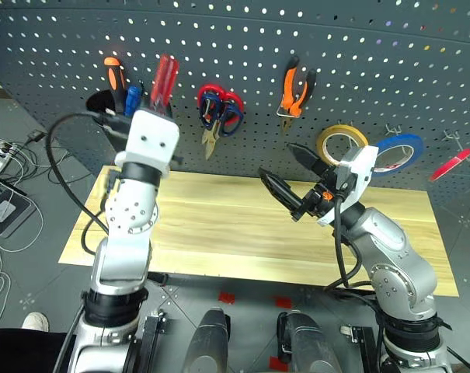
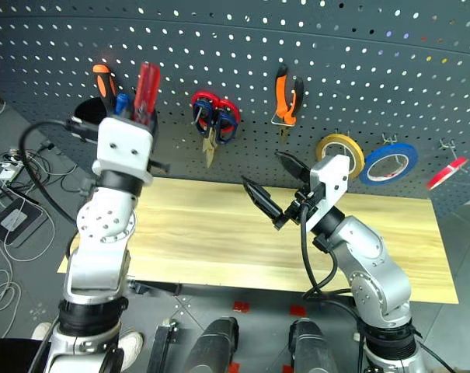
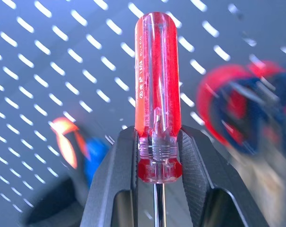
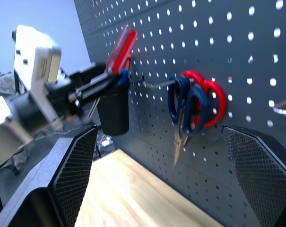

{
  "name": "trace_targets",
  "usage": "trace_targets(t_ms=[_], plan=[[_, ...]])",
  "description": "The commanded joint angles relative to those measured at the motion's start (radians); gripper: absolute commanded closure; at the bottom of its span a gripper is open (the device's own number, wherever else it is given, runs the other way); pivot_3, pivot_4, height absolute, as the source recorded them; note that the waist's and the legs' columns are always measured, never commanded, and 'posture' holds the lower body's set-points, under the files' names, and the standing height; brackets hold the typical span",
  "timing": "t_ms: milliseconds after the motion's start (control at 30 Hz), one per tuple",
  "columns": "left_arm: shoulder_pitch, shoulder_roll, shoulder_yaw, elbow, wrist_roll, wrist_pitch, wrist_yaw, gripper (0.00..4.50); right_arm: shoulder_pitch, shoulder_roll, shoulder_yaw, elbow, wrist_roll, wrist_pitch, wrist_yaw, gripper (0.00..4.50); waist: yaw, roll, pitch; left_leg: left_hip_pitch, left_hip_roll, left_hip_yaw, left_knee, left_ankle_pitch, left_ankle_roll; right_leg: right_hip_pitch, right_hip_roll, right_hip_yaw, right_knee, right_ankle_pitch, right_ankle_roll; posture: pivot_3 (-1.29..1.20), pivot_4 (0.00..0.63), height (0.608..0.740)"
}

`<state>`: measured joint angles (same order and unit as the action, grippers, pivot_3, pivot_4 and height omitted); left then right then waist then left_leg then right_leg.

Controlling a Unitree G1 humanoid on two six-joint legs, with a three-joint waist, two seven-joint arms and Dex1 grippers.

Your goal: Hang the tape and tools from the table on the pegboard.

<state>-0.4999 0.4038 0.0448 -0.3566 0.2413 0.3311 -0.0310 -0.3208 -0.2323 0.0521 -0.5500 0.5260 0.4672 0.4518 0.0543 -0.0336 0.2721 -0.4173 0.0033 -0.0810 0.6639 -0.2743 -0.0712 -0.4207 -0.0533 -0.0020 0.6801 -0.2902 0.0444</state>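
My left gripper is shut on the red-handled screwdriver, handle up, raised in front of the pegboard just right of the black cup. My right gripper is open and holds nothing, above the middle of the wooden table. On the pegboard's hooks hang the dark-blue-handled scissors, the orange-and-black pliers and, at the far right, the thin red tape.
The cup holds an orange screwdriver and a blue screwdriver. Red-handled scissors share the hook with the blue ones. A yellow roll and a blue roll hang right of the pliers. Cables lie on the floor at left.
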Motion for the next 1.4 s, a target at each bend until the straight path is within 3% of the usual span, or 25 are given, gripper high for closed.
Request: trace_targets(t_ms=[33,367,933,1400], plan=[[-0.118,0.039,0.055,0.049,0.009,-0.044,0.014,3.63,-0.018,0.006,-0.001,0.004,-0.015,-0.036,-0.006,0.0,0.0,0.0,-0.001,0.0,0.0,0.0,0.0,0.0,0.0,0.0,0.0,0.0,0.0,0.0,0.0,0.17,0.164,0.74],[-0.361,0.087,0.074,0.252,0.013,-0.118,0.038,3.63,-0.011,0.017,0.006,0.003,-0.031,-0.042,-0.025,0.0,-0.001,-0.001,-0.015,0.0,-0.002,0.0,0.001,0.0,0.0,0.0,0.0,0.0,0.001,0.0,0.0,0.16,0.157,0.74],[-0.34,0.05,0.15,0.405,-0.05,-0.11,0.1,3.63,-0.001,-0.005,0.009,-0.009,-0.038,-0.035,-0.039,0.0,-0.003,-0.001,-0.027,0.0,-0.002,-0.001,0.002,0.0,0.001,0.0,-0.001,-0.001,0.002,0.0,0.0,0.15,0.167,0.74],[-0.352,0.039,0.141,0.46,-0.078,-0.127,0.13,3.63,-0.009,-0.011,0.011,-0.001,-0.043,-0.033,-0.04,0.0,-0.005,-0.001,-0.031,0.0,-0.002,-0.001,0.003,0.0,0.001,0.0,-0.001,-0.002,0.003,0.0,0.0,0.15,0.18,0.74]])
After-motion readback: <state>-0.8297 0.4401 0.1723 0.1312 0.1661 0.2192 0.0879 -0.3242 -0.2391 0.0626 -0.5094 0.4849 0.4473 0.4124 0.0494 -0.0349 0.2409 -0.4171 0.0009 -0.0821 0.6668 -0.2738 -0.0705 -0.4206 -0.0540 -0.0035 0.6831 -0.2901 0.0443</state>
